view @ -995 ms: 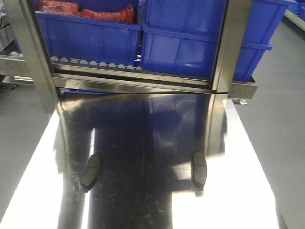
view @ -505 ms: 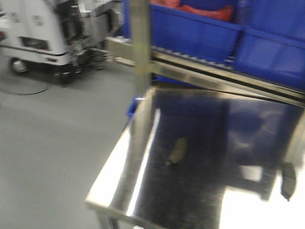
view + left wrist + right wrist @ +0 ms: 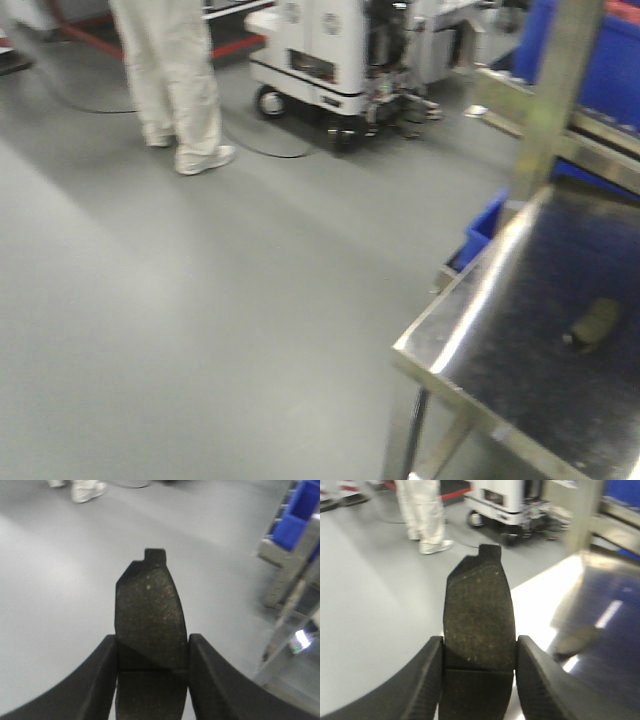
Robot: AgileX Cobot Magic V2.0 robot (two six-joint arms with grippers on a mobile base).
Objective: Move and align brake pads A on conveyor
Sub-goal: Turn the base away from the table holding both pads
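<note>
- Front view: mostly grey floor. The table (image 3: 478, 338) is cut off on the right, with one blurry table pad (image 3: 597, 322) lying on it near the frame edge.
- Left wrist view: my left gripper (image 3: 152, 652) is clamped on the left pad (image 3: 150, 610), tab end pointing away, with bare floor under it.
- Right wrist view: same deal. The right gripper (image 3: 479, 655) is clamped on the right pad (image 3: 479, 605), just left of the table (image 3: 620, 595). The smudge there (image 3: 574, 640) is probably that table pad.
- I'd call this the carry step: two pads in hand, none laid down.
- Next I need to get the conveyor in view, then set both pads flat on the belt, pointing the same way and in line.
- The conveyor isn't in any view, so I can't judge how far off it is.
- I only count three pads; the fourth is out of sight.
- The near ends of both held pads run off the bottom of the frames.
- There's a person (image 3: 175, 80) cut off at the waist and a white cart (image 3: 330, 60) far back, both soft with blur.
</note>
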